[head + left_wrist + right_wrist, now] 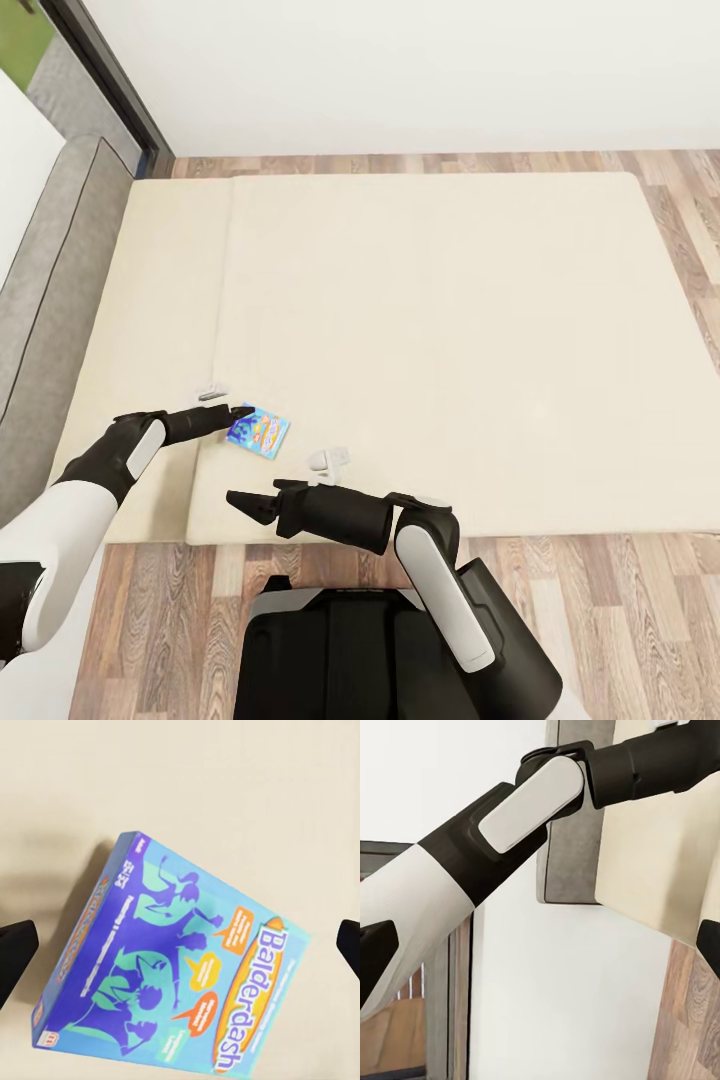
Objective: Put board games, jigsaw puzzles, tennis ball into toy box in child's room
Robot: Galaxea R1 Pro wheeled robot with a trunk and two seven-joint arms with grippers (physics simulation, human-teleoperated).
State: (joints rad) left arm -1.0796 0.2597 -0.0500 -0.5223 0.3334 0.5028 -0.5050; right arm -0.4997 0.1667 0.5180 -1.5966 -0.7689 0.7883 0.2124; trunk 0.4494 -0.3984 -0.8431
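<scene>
Blue game (pixel 259 429) flat on the bed (pixel 420 330), near its front edge.

Left gripper (pixel 236 410) at the box, fingers spread wide to either side; right gripper (pixel 238 500) off to the side, apparently open. Probably light, stiff, slick card: best pinched across the short edges.

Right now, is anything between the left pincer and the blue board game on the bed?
Nothing visible. The left pincer is open right at the blue board game, which lies flat on the bare bed between its fingers.
</scene>
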